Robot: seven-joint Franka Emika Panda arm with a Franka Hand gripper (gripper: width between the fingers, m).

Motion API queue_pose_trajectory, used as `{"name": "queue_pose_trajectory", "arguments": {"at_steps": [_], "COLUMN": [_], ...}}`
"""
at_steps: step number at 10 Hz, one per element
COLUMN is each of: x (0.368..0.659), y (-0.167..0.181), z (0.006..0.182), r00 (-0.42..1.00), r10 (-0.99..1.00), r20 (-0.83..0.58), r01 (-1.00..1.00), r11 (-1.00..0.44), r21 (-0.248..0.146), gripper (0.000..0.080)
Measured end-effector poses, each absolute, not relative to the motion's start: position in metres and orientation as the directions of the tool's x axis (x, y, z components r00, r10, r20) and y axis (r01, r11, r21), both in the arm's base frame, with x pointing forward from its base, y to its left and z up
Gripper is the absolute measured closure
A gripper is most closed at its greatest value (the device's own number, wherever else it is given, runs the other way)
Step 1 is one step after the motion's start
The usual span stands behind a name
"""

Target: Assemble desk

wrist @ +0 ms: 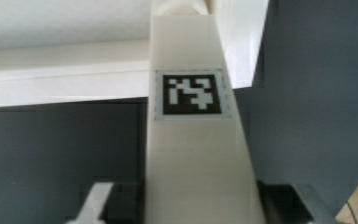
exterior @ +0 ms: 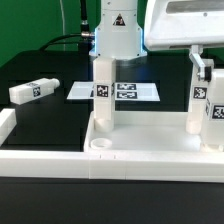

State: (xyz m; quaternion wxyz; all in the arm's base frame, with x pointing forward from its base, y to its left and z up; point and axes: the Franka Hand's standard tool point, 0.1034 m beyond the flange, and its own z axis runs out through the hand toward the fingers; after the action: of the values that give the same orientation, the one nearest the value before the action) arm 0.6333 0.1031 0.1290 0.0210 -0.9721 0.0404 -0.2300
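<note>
The desk top (exterior: 140, 152) is a wide white tray lying at the front, with a round socket (exterior: 100, 145) at its near corner. A white square leg (exterior: 103, 100) with a black-and-white tag stands upright on the tray near its left end. My gripper (exterior: 108, 57) is shut on the upper part of a second leg. In the wrist view this tagged leg (wrist: 194, 120) runs between my fingers (wrist: 101, 200), with the gripper (wrist: 194, 208) closed on its sides. This second leg (exterior: 200, 100) stands upright at the tray's right end. The held leg sits in a socket.
A third tagged leg (exterior: 32, 90) lies loose on the black table at the exterior view's left. The marker board (exterior: 135, 92) lies flat behind the tray. A white rail (exterior: 6, 125) borders the left edge. A large white object (exterior: 185, 25) hangs at the upper right.
</note>
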Motion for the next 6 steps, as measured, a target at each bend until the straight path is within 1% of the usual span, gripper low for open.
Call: {"name": "queue_pose_trajectory", "arguments": {"at_steps": [1, 2, 3, 4, 5, 6], "x": [0.6332, 0.6332, 0.6332, 0.6333, 0.6345, 0.6360], "y": [0.1030, 0.1030, 0.1030, 0.1025, 0.1005, 0.0980], "z": [0.1287, 0.1287, 0.1287, 0.1290, 0.1313, 0.1361], "r00": [0.891, 0.891, 0.891, 0.891, 0.890, 0.890], "r10": [-0.088, -0.088, -0.088, -0.086, -0.087, -0.085], "r20": [0.445, 0.445, 0.445, 0.445, 0.448, 0.449], "r01": [-0.069, -0.069, -0.069, -0.067, -0.068, -0.066], "r11": [-0.996, -0.996, -0.996, -0.996, -0.996, -0.996], "r21": [-0.059, -0.059, -0.059, -0.058, -0.058, -0.059], "gripper": [0.0508, 0.0317, 0.0317, 0.0180, 0.0159, 0.0159]}}
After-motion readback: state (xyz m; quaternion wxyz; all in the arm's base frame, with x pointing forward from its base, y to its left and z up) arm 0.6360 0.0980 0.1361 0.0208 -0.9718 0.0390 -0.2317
